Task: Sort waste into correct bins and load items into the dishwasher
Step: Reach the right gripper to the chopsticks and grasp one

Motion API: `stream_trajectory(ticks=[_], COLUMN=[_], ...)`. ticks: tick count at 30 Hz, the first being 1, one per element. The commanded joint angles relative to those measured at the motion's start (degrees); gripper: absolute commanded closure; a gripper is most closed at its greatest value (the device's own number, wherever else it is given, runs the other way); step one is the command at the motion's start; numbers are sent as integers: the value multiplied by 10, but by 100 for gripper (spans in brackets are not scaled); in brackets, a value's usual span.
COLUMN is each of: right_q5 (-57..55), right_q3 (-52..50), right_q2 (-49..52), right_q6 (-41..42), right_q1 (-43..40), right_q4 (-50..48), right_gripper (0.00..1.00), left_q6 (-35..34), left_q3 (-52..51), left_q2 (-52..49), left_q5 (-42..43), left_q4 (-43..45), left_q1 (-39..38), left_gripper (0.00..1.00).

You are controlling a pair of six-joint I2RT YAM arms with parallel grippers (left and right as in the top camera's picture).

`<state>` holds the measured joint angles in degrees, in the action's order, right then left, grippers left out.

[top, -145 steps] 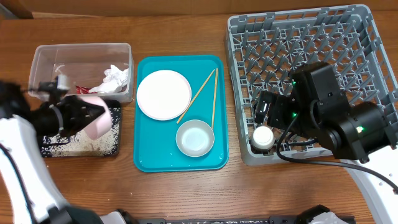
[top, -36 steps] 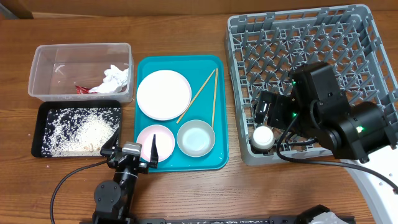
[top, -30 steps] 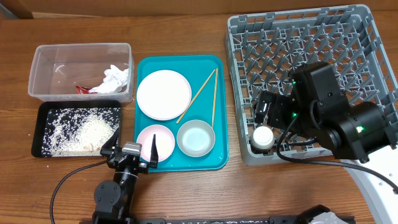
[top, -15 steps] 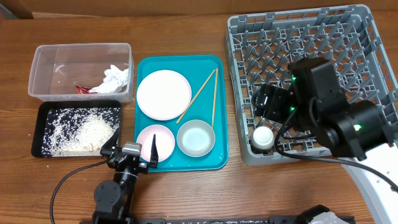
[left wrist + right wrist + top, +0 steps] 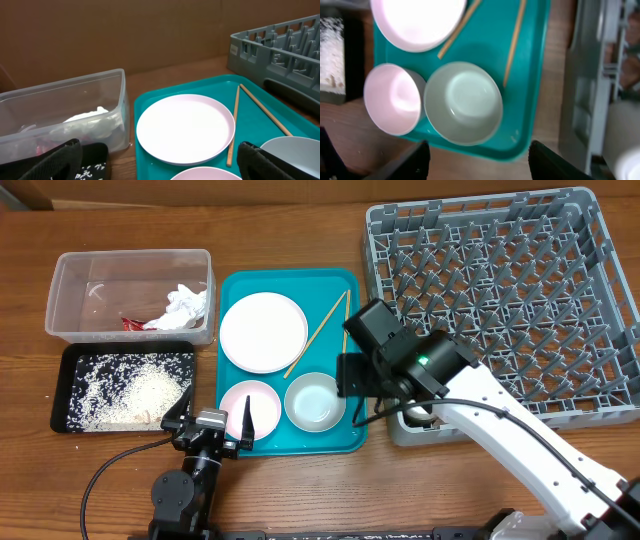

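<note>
On the teal tray (image 5: 235,285): large white plate (image 5: 263,331) far left, pink bowl (image 5: 249,408) near left just beside the pale grey bowl (image 5: 314,402), chopsticks (image 5: 315,335) far right. Over the grey bowl, right gripper (image 5: 480,162) part open, empty. At the near edge of the table (image 5: 300,230), left gripper (image 5: 212,420) splayed, empty. In the near-left corner of the rack (image 5: 520,290), cup (image 5: 625,135). In the tub (image 5: 60,290), napkin (image 5: 185,305) and wrapper (image 5: 132,323); in the black tray (image 5: 62,385), rice (image 5: 130,390).

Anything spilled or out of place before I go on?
Nothing stands out. The whitish rice grains lie inside the shallow black tray, the crumpled white napkin in the clear plastic tub.
</note>
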<state>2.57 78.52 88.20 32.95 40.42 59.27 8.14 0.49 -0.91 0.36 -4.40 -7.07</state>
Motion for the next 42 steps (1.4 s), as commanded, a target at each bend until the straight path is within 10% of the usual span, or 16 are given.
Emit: stream_trajectory(ticks=[1,24,42], right_q5=[-5,-67,-59], right_q3=[0,273,272], right_q2=[12,169,425], right_q6=[-35,-82,-27], right_q1=[-3,-51,-57], right_q4=[-33,44,14], right_gripper=[34,25,50], left_q6=[10,10,10], left_q3=[-2,-2,-2], left_q2=[5,5,5], left_q5=[-4,-4,-4], left_q4=[0,0,0], left_q1=[4,4,4], left_gripper=[0,0,0])
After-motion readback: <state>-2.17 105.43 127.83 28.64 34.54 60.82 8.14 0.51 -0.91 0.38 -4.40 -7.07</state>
